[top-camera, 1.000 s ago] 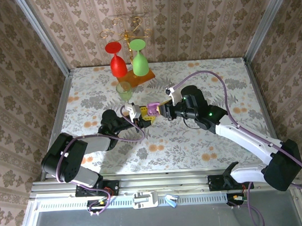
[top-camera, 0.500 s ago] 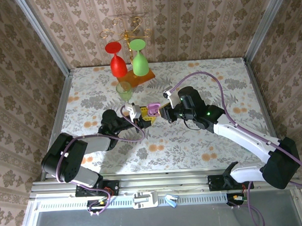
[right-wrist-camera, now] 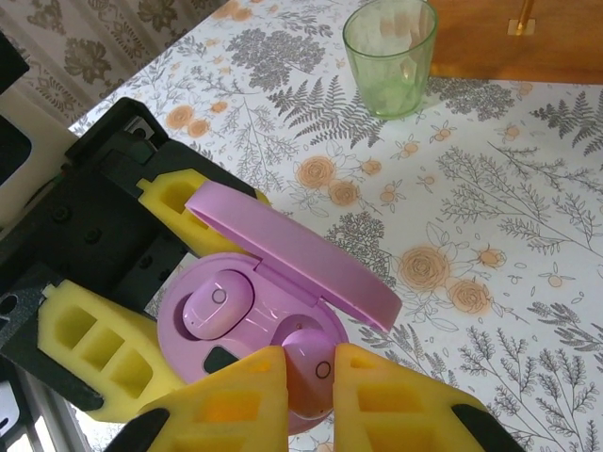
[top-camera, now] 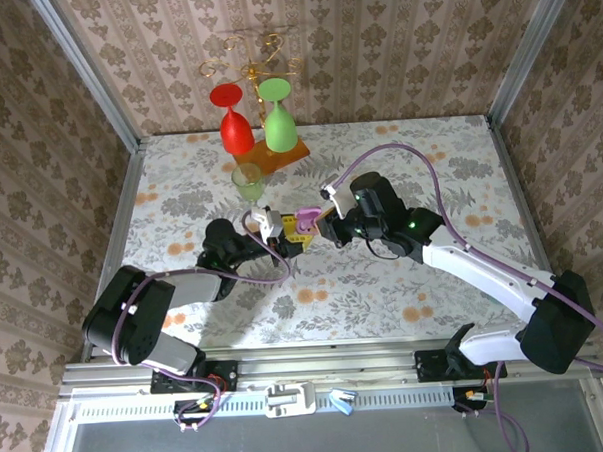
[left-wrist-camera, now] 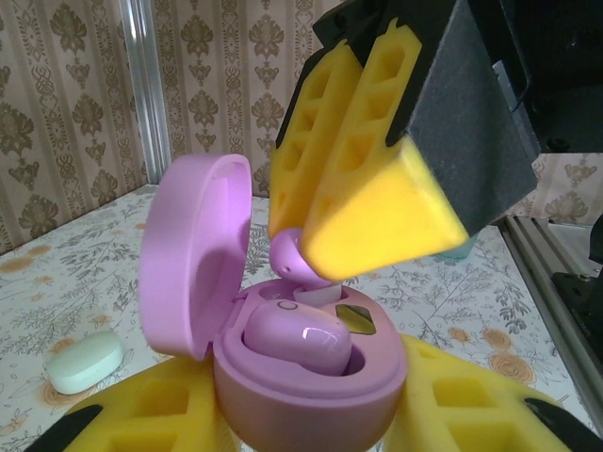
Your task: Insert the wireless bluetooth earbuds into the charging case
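Left gripper [left-wrist-camera: 311,414] is clamped on the open purple charging case [right-wrist-camera: 301,259]. One lilac earbud [right-wrist-camera: 215,306] sits in the case at 9 o'clock. My right gripper [right-wrist-camera: 309,381] pinches the second earbud [right-wrist-camera: 311,363] at 5 o'clock. A green glass [right-wrist-camera: 389,52] stands on the desk [right-wrist-camera: 509,235], beyond at 12.

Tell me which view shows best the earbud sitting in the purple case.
Right wrist: it looks down into the case, so the seated earbud shows whole. Left wrist shows it from the side, half sunk; top external leaves it too small to tell.
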Controlling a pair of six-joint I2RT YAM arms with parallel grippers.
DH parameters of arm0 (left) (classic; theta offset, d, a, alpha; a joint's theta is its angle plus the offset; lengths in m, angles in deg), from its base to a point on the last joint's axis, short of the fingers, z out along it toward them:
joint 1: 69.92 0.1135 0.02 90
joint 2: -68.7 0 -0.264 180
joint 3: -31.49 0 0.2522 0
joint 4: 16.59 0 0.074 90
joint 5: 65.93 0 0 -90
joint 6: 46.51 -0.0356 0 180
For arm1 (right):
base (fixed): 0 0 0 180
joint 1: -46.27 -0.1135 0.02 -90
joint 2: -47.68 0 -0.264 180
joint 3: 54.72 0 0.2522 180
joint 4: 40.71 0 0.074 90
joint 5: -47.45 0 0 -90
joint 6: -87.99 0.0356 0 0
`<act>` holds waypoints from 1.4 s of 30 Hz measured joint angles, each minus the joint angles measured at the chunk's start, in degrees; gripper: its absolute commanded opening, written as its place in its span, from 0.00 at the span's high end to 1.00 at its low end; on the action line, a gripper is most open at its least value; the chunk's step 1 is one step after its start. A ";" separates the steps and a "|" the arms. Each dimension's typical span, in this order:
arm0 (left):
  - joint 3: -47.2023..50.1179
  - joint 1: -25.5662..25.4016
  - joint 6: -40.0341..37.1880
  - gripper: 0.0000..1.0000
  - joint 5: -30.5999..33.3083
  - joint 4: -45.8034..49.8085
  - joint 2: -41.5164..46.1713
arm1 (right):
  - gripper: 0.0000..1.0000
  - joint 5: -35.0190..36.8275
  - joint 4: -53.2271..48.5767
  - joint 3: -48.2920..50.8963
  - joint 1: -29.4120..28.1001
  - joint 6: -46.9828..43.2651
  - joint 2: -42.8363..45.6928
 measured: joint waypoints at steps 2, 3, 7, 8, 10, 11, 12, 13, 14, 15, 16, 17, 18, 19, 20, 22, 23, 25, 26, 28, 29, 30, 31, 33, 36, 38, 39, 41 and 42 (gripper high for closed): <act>-0.15 0.02 0.02 0.74 -0.09 0.02 0.00 | 0.86 0.02 -0.20 -0.24 -0.15 -0.74 -0.11; -0.26 0.00 0.07 0.74 -0.07 0.04 0.00 | 0.86 0.00 -0.33 -0.44 -0.17 -0.96 -0.17; -0.57 0.00 0.31 0.74 -0.28 -0.02 -0.04 | 0.77 0.02 -1.01 -0.96 -0.37 -1.88 -0.35; -0.57 0.00 0.39 0.74 -0.31 -0.02 -0.04 | 0.75 0.02 -1.11 -1.01 -0.44 -2.08 -0.35; -0.59 0.00 0.42 0.74 -0.37 -0.15 -0.15 | 0.72 0.02 -1.16 -1.01 -0.44 -2.12 -0.35; -0.59 0.00 0.44 0.74 -0.50 -0.17 -0.31 | 0.69 0.04 -1.16 -1.01 -0.44 -2.01 -0.35; -0.59 0.00 0.44 0.74 -0.50 -0.17 -0.42 | 0.65 0.11 -1.16 -1.01 -0.44 -1.99 -0.35; -0.59 0.00 0.44 0.74 -0.50 -0.17 -0.59 | 0.61 0.28 -1.14 -1.01 -0.44 -1.79 -0.35; -0.59 0.00 0.44 0.74 -0.50 -0.15 -0.66 | 0.59 0.55 -1.14 -1.01 -0.44 -1.51 -0.35; -0.59 0.02 0.44 0.74 -0.50 -0.15 -0.70 | 0.57 0.72 -1.11 -1.01 -0.44 -1.31 -0.33; -0.59 0.02 0.44 0.74 -0.50 -0.15 -0.70 | 0.55 0.92 -1.09 -1.01 -0.44 -0.94 -0.31; -0.59 0.02 0.44 0.74 -0.50 -0.15 -0.70 | 0.54 1.07 -1.05 -1.01 -0.44 -0.59 -0.22; -0.59 0.02 0.44 0.74 -0.50 -0.15 -0.70 | 0.53 1.11 -0.98 -1.01 -0.44 -0.42 -0.04; -0.59 0.07 0.44 0.74 -0.50 -0.15 -0.70 | 0.51 1.16 -0.85 -1.01 -0.44 -0.20 0.26; -0.59 0.07 0.42 0.74 -0.50 -0.15 -0.70 | 0.49 1.25 -0.63 -0.98 -0.42 0.37 0.83; -0.59 0.07 0.39 0.74 -0.50 -0.15 -0.70 | 0.47 1.42 0.44 -0.96 -0.37 1.62 2.19; -0.59 0.07 0.35 0.74 -0.50 -0.15 -0.70 | 0.45 1.68 1.29 -0.98 -0.31 2.56 2.93; -0.59 0.07 0.09 0.74 -0.50 -0.15 -0.70 | 0.43 2.38 2.82 -1.05 -0.20 4.02 3.89; -0.59 0.07 -0.33 0.74 -0.50 -0.13 -0.70 | 0.42 2.93 2.97 -1.44 -0.09 4.87 3.91; -0.57 0.07 -1.11 0.74 -0.50 -0.07 -0.70 | 0.41 4.50 2.64 -3.10 0.13 6.03 2.89; -0.55 0.07 -1.51 0.74 -0.52 -0.04 -0.68 | 0.41 5.49 2.01 -4.72 0.22 6.73 1.73; -0.55 0.07 -1.79 0.74 -0.52 -0.04 -0.68 | 0.41 6.08 1.53 -6.05 0.35 7.13 0.68; -0.52 0.07 -2.10 0.74 -0.55 -0.02 -0.63 | 0.40 6.82 0.57 -7.96 0.52 7.61 -0.79; -0.50 0.07 -2.62 0.74 -0.70 0.00 -0.57 | 0.40 7.63 -1.18 -11.23 0.87 8.39 -3.50; -0.33 0.11 -2.95 0.74 -0.70 0.11 -0.09 | 0.39 7.69 -2.84 -14.03 1.33 8.66 -7.23; -0.07 0.17 -2.93 0.74 -0.68 0.11 0.22 | 0.39 7.45 -4.35 -14.05 1.44 8.81 -8.68; -0.02 0.17 -2.93 0.74 -0.66 0.13 0.26 | 0.39 7.21 -4.92 -14.05 1.44 8.81 -9.07; 0.22 0.17 -2.91 0.75 -0.59 0.76 0.28 | 0.39 6.54 -5.77 -14.05 1.49 8.98 -9.38; 0.24 0.17 -2.91 0.75 -0.50 0.87 0.28 | 0.38 5.97 -6.01 -13.97 1.55 8.98 -9.33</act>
